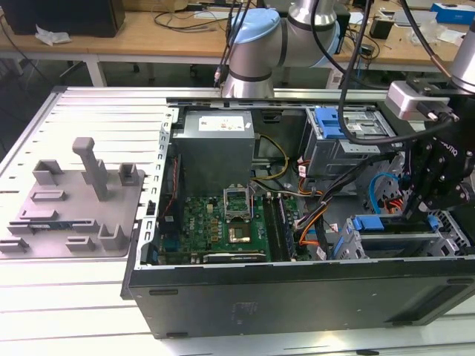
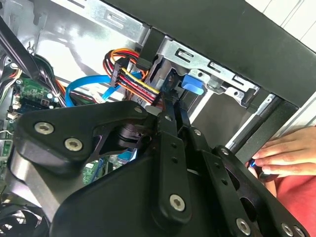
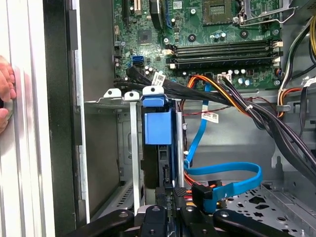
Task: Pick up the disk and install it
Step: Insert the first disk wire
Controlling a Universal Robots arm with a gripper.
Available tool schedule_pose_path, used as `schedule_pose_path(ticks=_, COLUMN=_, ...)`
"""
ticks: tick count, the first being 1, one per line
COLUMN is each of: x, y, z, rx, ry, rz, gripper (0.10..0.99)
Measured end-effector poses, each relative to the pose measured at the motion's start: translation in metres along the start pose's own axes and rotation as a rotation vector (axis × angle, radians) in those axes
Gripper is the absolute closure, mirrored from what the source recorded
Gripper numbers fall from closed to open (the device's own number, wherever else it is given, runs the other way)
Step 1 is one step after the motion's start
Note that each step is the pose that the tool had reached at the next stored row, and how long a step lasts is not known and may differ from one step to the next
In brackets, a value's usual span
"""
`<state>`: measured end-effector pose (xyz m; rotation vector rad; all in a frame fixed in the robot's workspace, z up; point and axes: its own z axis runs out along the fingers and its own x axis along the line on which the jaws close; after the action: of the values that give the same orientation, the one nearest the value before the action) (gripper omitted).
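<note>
1. I had the gripper (image 1: 434, 194) down inside the computer case (image 1: 297, 289), at the drive cage (image 3: 129, 148) near the exterior view's right.
2. The disk (image 3: 159, 127) sat on edge in that cage's slot, blue carrier outward, just ahead of the gripper.
3. The jaws stood slightly apart, but I could not tell whether they gripped the disk.
4. My worry: the loose cables (image 3: 224, 180) beside the slot could snag, and a person's hand (image 2: 281, 154) was close beside the case.

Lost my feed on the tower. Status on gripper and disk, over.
Gripper at the drive cage, fingers on the disk, which stands on edge in the bay. Blue cable close alongside. A hand rests outside the case.
</note>
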<state>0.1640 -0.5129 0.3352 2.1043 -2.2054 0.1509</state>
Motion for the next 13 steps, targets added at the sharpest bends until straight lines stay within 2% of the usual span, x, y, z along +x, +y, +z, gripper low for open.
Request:
schedule_pose_path(ticks=4, x=0.0003, y=0.0, z=-0.0002, rx=0.0, ry=-0.0002, rz=0.0, gripper=0.906)
schedule_pose_path(ticks=5, x=0.0023, y=-0.0002, z=-0.0179, rx=0.0, ry=0.0017, rz=0.0, gripper=0.722)
schedule_pose_path(ticks=6, x=0.0042, y=-0.0004, z=-0.0348, rx=0.0, ry=0.0057, rz=0.0, gripper=0.722)
schedule_pose_path(ticks=7, x=0.0044, y=-0.0006, z=-0.037, rx=0.0, ry=0.0058, rz=0.0, gripper=0.722)
schedule_pose_path(ticks=13, x=0.0044, y=-0.0008, z=-0.0372, rx=0.0, ry=0.0062, rz=0.0, gripper=0.722)
